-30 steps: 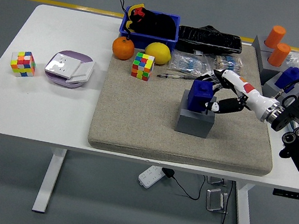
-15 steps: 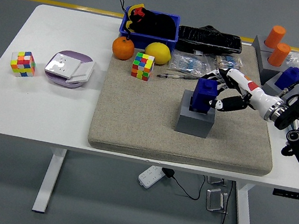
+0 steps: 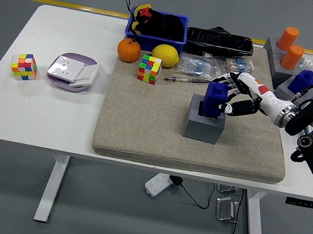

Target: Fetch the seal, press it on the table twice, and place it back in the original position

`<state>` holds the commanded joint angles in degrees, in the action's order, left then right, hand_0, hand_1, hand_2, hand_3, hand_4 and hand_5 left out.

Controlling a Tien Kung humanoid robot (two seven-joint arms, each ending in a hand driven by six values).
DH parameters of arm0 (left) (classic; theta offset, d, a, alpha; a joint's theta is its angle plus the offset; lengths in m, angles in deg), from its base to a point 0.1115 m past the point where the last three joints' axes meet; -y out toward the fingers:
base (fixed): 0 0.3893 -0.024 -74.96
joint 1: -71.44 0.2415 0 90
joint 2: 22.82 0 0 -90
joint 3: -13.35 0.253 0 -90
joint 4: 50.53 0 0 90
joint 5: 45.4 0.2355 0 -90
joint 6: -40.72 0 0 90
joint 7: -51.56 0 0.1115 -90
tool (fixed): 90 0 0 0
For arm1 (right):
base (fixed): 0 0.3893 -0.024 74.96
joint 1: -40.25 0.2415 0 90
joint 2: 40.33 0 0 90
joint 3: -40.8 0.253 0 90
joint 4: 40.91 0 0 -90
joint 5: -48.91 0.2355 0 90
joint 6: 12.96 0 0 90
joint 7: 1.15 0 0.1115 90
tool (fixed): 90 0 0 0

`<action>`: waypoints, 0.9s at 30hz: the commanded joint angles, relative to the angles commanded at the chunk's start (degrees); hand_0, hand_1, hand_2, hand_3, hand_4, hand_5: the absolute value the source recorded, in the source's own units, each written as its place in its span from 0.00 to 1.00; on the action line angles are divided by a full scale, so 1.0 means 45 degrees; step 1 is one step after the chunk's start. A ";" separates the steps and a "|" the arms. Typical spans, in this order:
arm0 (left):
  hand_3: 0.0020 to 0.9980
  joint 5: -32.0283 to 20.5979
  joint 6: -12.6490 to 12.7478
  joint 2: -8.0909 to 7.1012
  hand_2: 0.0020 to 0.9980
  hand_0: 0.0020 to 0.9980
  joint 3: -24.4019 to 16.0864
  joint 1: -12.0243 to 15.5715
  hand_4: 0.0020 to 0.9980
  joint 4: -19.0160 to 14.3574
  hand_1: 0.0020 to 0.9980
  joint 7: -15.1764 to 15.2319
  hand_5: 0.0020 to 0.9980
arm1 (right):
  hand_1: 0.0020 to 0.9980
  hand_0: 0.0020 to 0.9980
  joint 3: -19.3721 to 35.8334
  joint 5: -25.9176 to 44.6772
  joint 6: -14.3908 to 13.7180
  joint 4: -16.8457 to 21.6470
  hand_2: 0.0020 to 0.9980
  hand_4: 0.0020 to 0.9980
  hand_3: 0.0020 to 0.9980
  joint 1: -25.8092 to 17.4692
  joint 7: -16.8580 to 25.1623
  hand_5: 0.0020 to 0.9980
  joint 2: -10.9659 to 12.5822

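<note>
The blue seal (image 3: pixel 214 99) is seated on top of the grey block (image 3: pixel 204 125), which stands on the beige mat (image 3: pixel 160 130) covering the right part of the white worktop (image 3: pixel 44 104). The seal is gripped from its right side by the right robot hand (image 3: pixel 232 96), whose fingers are curled around it.

Compared with a second ago, the seal is seen slightly higher and further to the right on the block, and the robot hand is drawn back a little toward the worktop's right edge.

Behind the block, a pen (image 3: pixel 188 80) and some clear packets (image 3: pixel 212 69) are laid on the mat. Further behind and to the left of the block are a colour cube (image 3: pixel 149 69), a lemon (image 3: pixel 165 55), an orange (image 3: pixel 128 50) and a blue bin (image 3: pixel 157 26). Far left of the block, off the mat, a second colour cube (image 3: pixel 24 66) and a purple plate (image 3: pixel 72 72) are found. Right of the block, behind the arm, another blue seal (image 3: pixel 302 80) and two orange cylinders (image 3: pixel 290 46) are visible.
</note>
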<state>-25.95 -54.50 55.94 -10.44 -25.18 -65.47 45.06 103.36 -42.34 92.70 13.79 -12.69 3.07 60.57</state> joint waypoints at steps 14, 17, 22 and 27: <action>0.84 0.0006 0.0001 -0.0045 0.79 0.82 0.0041 0.0039 0.80 -0.0008 0.82 0.0005 0.39 | 0.36 0.47 0.0253 0.0461 0.0251 0.0929 0.35 0.73 0.43 -0.0359 -0.1268 0.00 0.0114; 0.84 -0.0002 0.0000 -0.0051 0.79 0.82 0.0062 0.0061 0.80 -0.0005 0.82 0.0004 0.39 | 0.36 0.47 0.0325 0.0500 0.0340 0.1104 0.35 0.73 0.43 -0.0437 -0.1434 0.00 0.0141; 0.84 -0.0002 -0.0002 -0.0042 0.79 0.82 0.0071 0.0080 0.80 -0.0003 0.82 0.0002 0.39 | 0.36 0.47 0.0346 0.0485 0.0335 0.1150 0.35 0.73 0.44 -0.0504 -0.1447 0.00 0.0121; 0.84 0.0008 0.0000 -0.0032 0.79 0.82 0.0033 0.0053 0.80 -0.0006 0.82 0.0006 0.39 | 0.36 0.47 0.0344 0.0417 0.0283 0.1110 0.35 0.74 0.44 -0.0515 -0.1409 0.00 0.0064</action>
<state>-25.91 -54.50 55.80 -10.29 -24.94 -65.50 45.08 104.90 -40.47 93.97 18.79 -15.00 -3.27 60.86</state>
